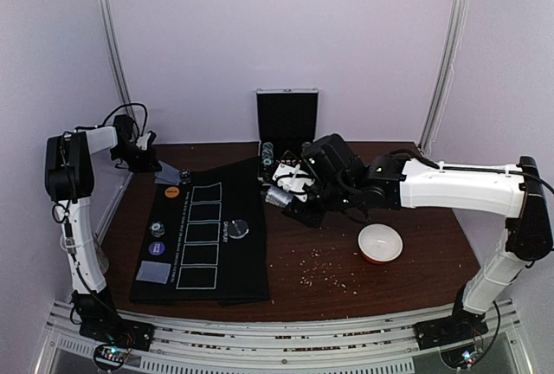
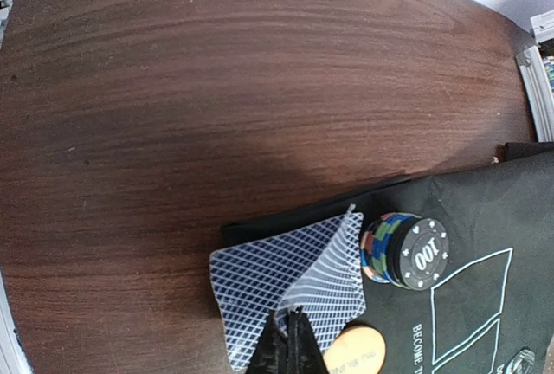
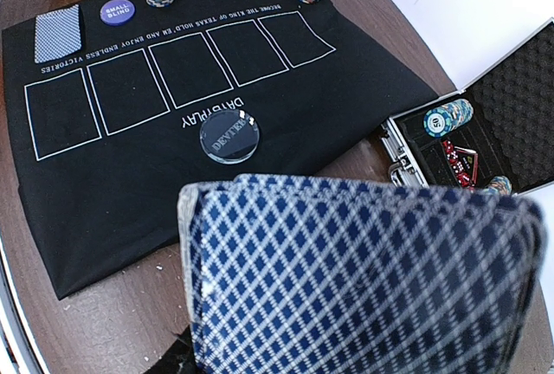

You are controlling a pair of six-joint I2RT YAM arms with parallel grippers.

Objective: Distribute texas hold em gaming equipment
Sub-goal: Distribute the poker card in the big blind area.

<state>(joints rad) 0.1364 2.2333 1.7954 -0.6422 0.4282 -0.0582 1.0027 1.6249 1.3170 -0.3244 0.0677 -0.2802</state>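
At the mat's (image 2: 472, 209) far corner, left fingers (image 2: 273, 350) pinch a card (image 2: 327, 274); right fingers (image 1: 294, 208) clasp the deck (image 3: 363, 279).

The work cell was enclosed by plain walls (image 1: 286, 28) finished in a pale lilac-white. Two slim metal posts (image 1: 111, 36) were set upright against the rear wall, one towards each back corner. The surface (image 1: 407, 287) was formed of dark brown wood-grain board, and pale crumbs (image 1: 307, 280) were scattered over its near middle. Its near edge was bordered by ribbed aluminium rails (image 1: 286, 337). Even, diffuse lighting was provided, and only soft shadows were cast on the surface.
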